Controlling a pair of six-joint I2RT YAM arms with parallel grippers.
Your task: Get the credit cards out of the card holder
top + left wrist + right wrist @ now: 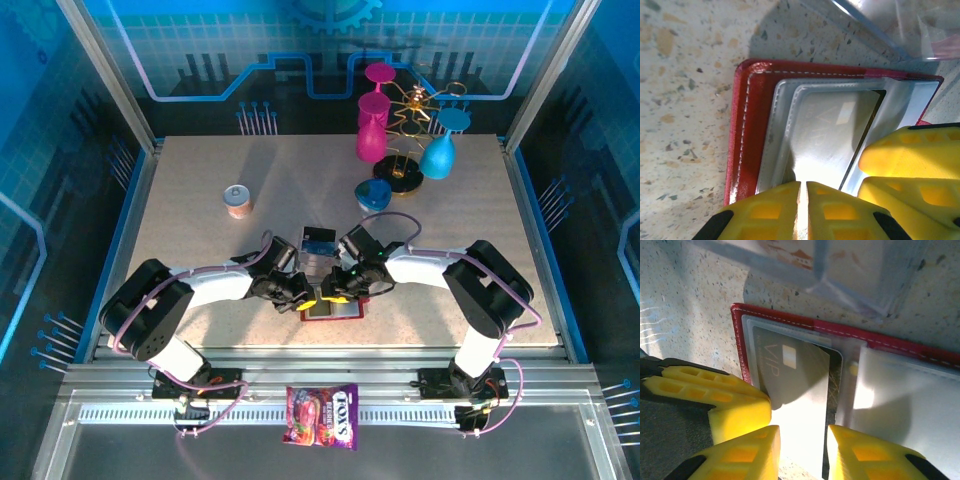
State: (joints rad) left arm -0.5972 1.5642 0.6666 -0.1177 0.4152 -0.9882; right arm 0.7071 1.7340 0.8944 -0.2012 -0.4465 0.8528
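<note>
**Card withdrawal in progress: one hand steadying, the other set over the card**

Observed: The card holder point(790, 320) lies open and flat on the table point(200, 250), directly beneath both hands. The left gripper point(803, 200) has its fingers pressed together at the near edge of the clear inner pocket. I cannot tell whether any plastic is caught between them. The right gripper point(804, 440) has its fingers apart, over the near end of a pale credit card point(790, 375). The card's far end appears to sit under the pocket plastic, beyond the fingertips. One side of the card runs beneath a finger rather than squarely between the two, so I do not judge it gripped. The left hand's fingers lie close alongside the right hand, nearly touching it. The acrylic tray point(850, 275) stands just past the wallet, ahead of both hands.

Assessment: The step in hand looks to be drawing this card out of its pocket, back toward the right wrist.

Recommendations:
- The right hand should get a firm hold on the exposed end before any pull.
- The pull should run straight along the pocket's length, low and flat, or the card may bind against the plastic.
- The left hand should bear down on the wallet throughout, otherwise the whole holder is likely to slide along with the card.
- With the hands this close, sideways movement by either one risks a knock.
</note>
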